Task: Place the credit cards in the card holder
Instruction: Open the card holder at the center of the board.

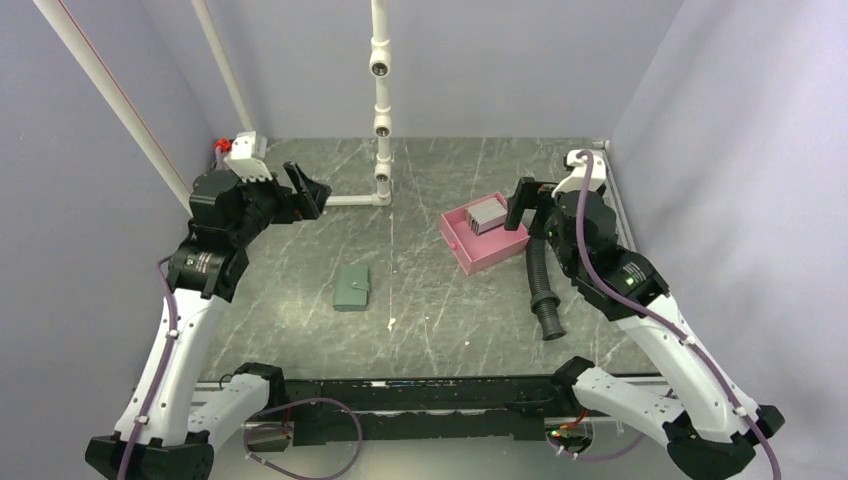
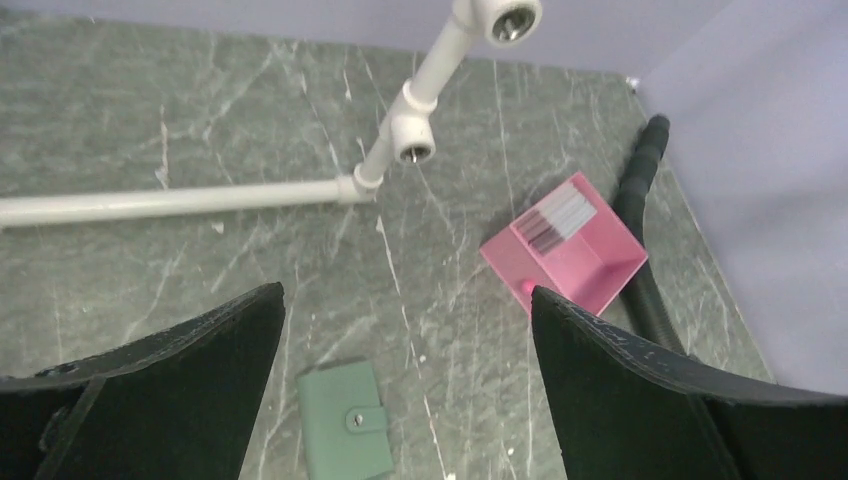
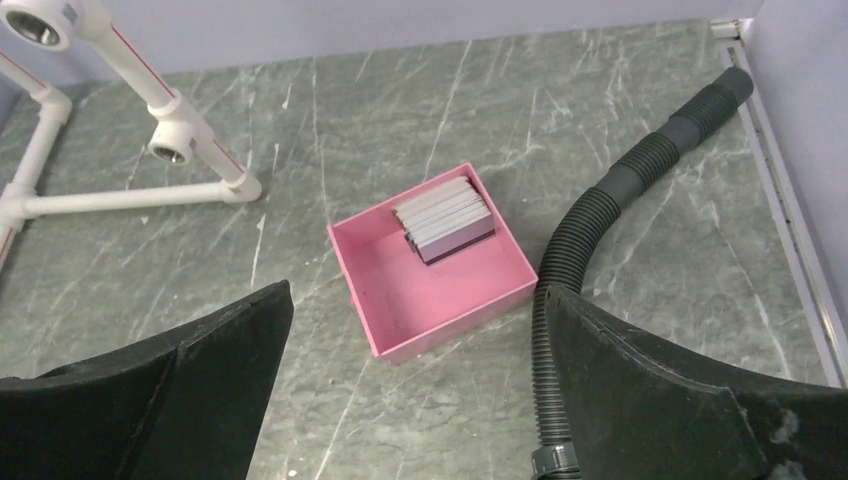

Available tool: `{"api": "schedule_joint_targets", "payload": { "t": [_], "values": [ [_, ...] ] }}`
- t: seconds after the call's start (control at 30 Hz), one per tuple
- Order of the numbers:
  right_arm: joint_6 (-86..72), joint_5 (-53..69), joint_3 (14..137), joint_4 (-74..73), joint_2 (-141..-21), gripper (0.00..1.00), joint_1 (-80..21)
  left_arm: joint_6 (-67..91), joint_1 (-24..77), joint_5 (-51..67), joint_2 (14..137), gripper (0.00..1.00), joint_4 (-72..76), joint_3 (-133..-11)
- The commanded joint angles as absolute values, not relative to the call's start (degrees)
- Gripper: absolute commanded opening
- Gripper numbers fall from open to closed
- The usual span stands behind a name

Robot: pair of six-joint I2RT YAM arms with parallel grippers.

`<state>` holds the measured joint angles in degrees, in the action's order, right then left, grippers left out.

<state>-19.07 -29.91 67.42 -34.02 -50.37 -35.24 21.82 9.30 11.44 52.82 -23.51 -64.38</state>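
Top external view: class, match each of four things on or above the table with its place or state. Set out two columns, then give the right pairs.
Column one:
1. card holder
2. credit cards
3. black hose
4. left gripper

Column two:
A. stacked on edge in the pink tray
B. lying closed on the bare table
C. open, holding nothing
D. curving along the tray's right side

Pairs: 1-B, 2-A, 3-D, 4-C
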Motion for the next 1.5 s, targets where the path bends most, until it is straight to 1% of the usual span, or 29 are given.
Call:
{"api": "schedule_joint_targets", "payload": {
  "t": [0.0,0.17,0.27,0.33,0.37,0.43,0.5,0.53,0.57,0.63,0.73,0.77,0.93,1.07,1.13,1.2,1.3,1.4,1.47],
  "values": [
    [-20.3,-26.3,69.8,-34.3,-53.4,1.00,-35.3,22.9,9.2,14.8,53.7,0.99,-26.3,-61.0],
    [-21.8,-15.1,68.7,-29.7,-58.7,1.00,-35.3,24.9,9.2,15.7,55.2,0.99,-30.8,-56.1],
    [-23.7,-8.2,69.4,-29.0,-64.9,1.00,-35.4,27.1,9.3,16.2,55.9,0.99,-31.6,-52.8],
    [-26.0,-1.3,68.5,-25.5,-68.8,1.00,-35.7,29.3,9.1,14.7,57.4,0.99,-32.9,-51.0],
    [-27.6,1.5,68.0,-23.9,-70.8,1.00,-36.2,30.1,9.0,14.1,58.6,0.99,-33.7,-50.4],
    [-30.0,5.3,67.0,-20.1,-75.1,0.99,-38.8,31.3,7.6,16.2,61.8,0.93,-33.8,-48.7],
    [-32.3,6.1,66.4,-17.0,-79.7,0.94,-42.1,32.6,4.5,22.8,64.8,0.85,-31.3,-45.6],
    [-33.5,7.8,66.0,-14.8,-82.0,0.91,-43.1,33.4,3.0,25.9,65.9,0.80,-29.3,-43.8],
    [-35.0,10.1,65.8,-12.9,-84.5,0.87,-43.7,34.0,2.3,27.8,66.7,0.78,-27.7,-42.3],
    [-37.3,13.5,66.0,-9.3,-89.3,0.78,-44.8,34.4,2.0,28.5,67.9,0.76,-25.1,-40.1],
    [-39.5,17.3,67.9,-5.2,-96.0,0.70,-46.5,35.6,2.1,28.1,69.6,0.74,-21.7,-37.0],
    [-39.6,17.3,68.8,-5.1,-97.8,0.69,-47.2,35.9,2.1,27.7,70.4,0.73,-20.6,-36.0],
    [-40.7,17.1,72.5,-4.7,-106.1,0.63,-49.5,39.0,2.8,27.5,73.2,0.59,-12.3,-30.7],
    [-39.4,14.0,74.8,-5.8,-110.0,0.60,-50.3,41.2,3.9,27.0,72.5,0.50,-7.4,-27.0],
    [-37.5,9.3,77.2,-8.8,-111.2,0.60,-51.2,42.2,4.9,26.7,72.1,0.47,-5.9,-25.9],
    [-36.2,1.9,81.1,-14.4,-112.6,0.59,-52.8,43.0,6.4,25.7,72.2,0.42,-5.7,-25.5],
    [-33.4,-10.7,86.5,-21.4,-114.9,0.61,-56.8,44.6,8.3,24.9,71.9,0.40,-4.2,-24.2],
    [-31.8,-16.2,91.2,-25.5,-118.0,0.61,-59.0,46.2,8.3,25.3,72.0,0.38,-2.2,-22.9],
    [-30.6,-18.4,94.3,-27.6,-119.9,0.57,-59.9,46.1,8.3,24.3,72.3,0.37,-3.1,-23.1]
  ]
}}
